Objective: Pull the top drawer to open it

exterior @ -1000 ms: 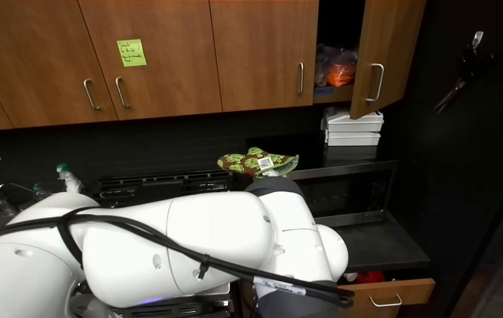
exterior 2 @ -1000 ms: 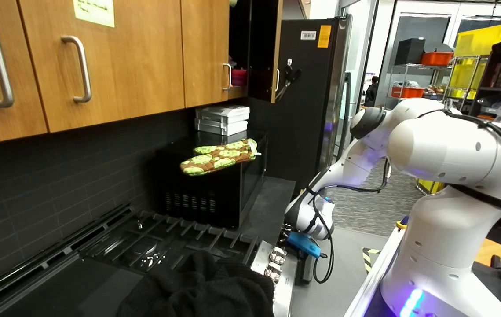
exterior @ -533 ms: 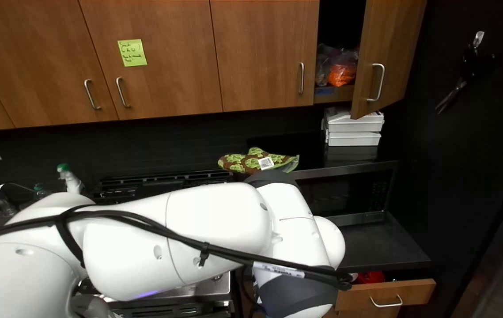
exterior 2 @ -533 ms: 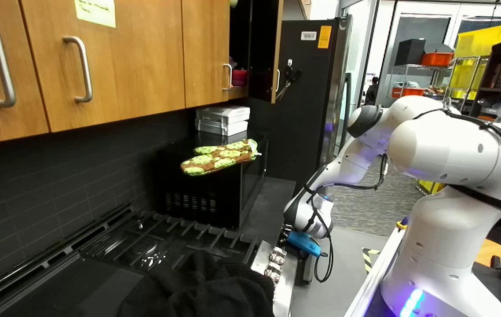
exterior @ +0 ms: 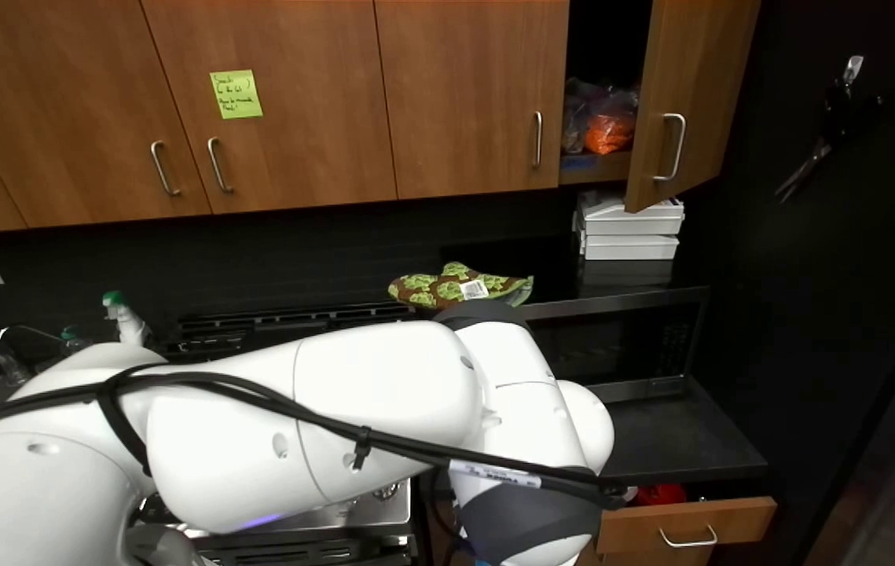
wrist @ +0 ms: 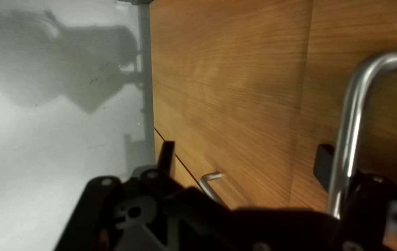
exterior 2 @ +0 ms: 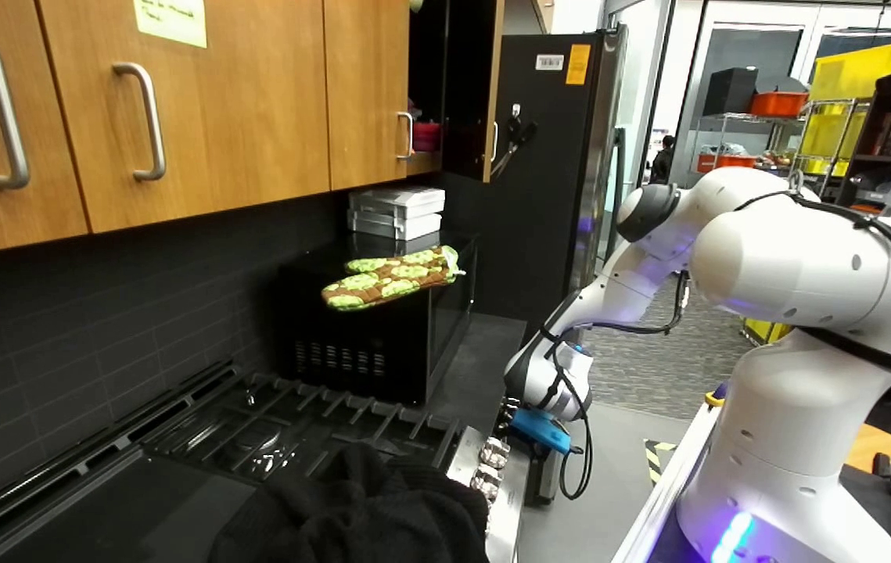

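In the wrist view, the wooden top drawer front [wrist: 341, 28] is at the right, above a wooden door [wrist: 229, 87]. Its silver bar handle [wrist: 352, 122] runs down the right side. My gripper [wrist: 243, 146] is open, fingers wide apart. One finger's tip shows behind the handle bar, between bar and drawer front; the other finger is out over the door, touching nothing visible. I cannot tell whether this drawer stands out. In an exterior view the hand's blue part [exterior 2: 540, 432] is low beyond the stove, fingertips hidden. My arm [exterior: 526, 507] hides this drawer in an exterior view.
A neighbouring drawer [exterior: 734, 519] stands open with red things inside. The door's handle [wrist: 208, 186] is below the gripper. The stove [exterior 2: 257, 438] with a black cloth [exterior 2: 382, 508], the microwave [exterior: 612, 346] and an oven mitt [exterior: 447, 287] are nearby. An upper cabinet door [exterior: 691, 94] hangs open.
The forearm and wrist have shifted slightly up and left in an exterior view, mostly between the two earlier frames. The hand has barely moved. The neighbouring drawer is unchanged.
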Controlling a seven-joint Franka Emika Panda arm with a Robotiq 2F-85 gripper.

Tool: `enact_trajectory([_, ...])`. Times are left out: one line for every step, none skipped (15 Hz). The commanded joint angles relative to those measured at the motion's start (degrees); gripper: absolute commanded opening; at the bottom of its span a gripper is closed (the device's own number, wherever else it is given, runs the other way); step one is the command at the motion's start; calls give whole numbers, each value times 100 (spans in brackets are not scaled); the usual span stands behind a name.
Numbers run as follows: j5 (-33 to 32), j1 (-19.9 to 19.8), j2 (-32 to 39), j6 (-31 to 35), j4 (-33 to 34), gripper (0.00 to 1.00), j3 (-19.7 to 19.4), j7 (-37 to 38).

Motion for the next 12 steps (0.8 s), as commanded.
enact_trajectory([402, 488, 90, -227, 479, 74, -520, 604])
enact_trajectory([350, 304, 60, -282, 417, 74, -478, 544])
enact_trajectory([297, 121, 23, -340, 352, 74, -453, 472])
enact_trajectory([262, -35, -12, -434, 333, 74, -423, 415])
enact_trajectory([226, -244, -103, -584, 271, 74, -391, 337])
enact_trajectory([230, -364, -154, -722, 278, 74, -377, 288])
enact_trajectory([248, -476, -237, -843, 288, 74, -392, 231])
enact_trajectory([270, -582, -291, -998, 307, 74, -401, 172])
enact_trajectory([297, -699, -364, -1156, 304, 74, -404, 116])
enact_trajectory([321, -789, -405, -1300, 329, 74, -424, 61])
enact_trajectory([347, -859, -425, -1420, 363, 74, -450, 10])
enact_trajectory([383, -883, -418, -1517, 418, 74, -479, -31])
